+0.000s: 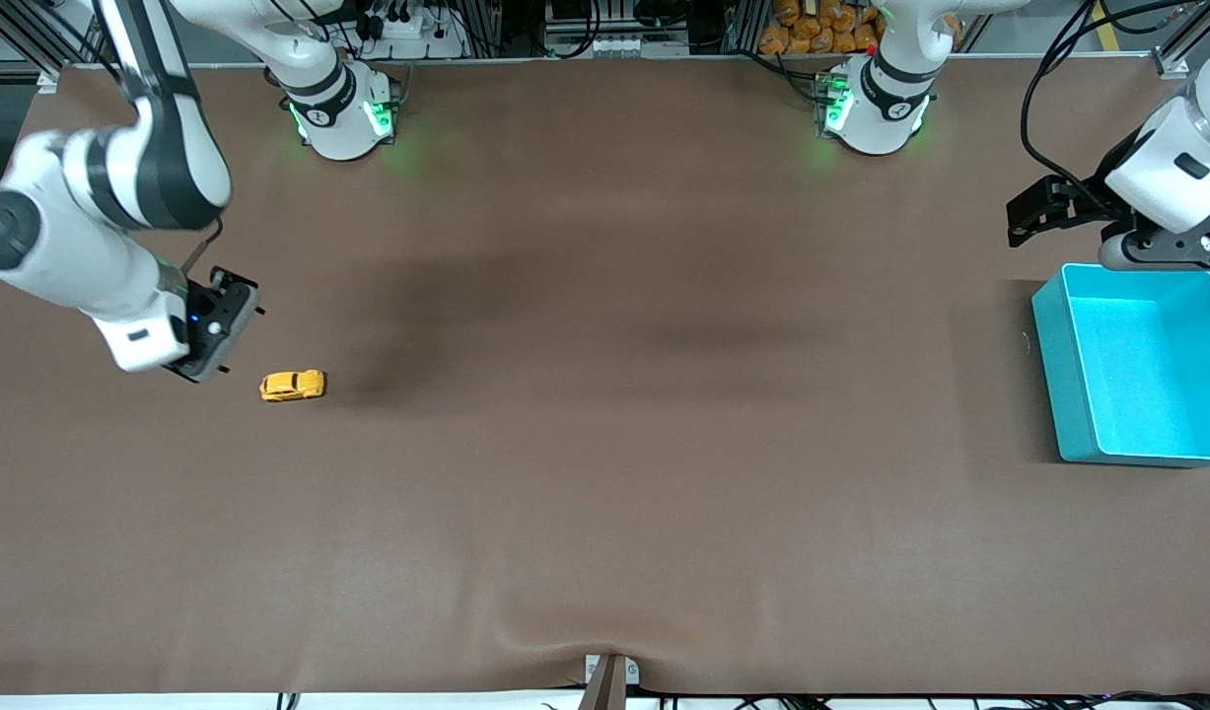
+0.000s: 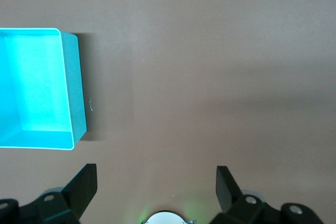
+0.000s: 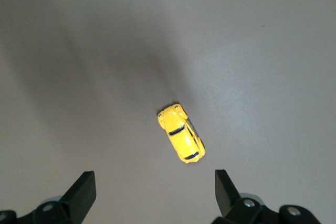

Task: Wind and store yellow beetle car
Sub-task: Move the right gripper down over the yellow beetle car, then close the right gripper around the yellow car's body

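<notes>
The toy car is sitting on the table near the right gripper, jaws spread. The left wrist view is showing the left gripper spread beside the bin.

Brown table cover, rippled front edge.

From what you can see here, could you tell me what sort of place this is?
Probably a robotics lab bench: two arms bolted along a brown-covered table, cables and metal framing past its edge, and only a yellow beetle car and a teal bin laid out.
</notes>
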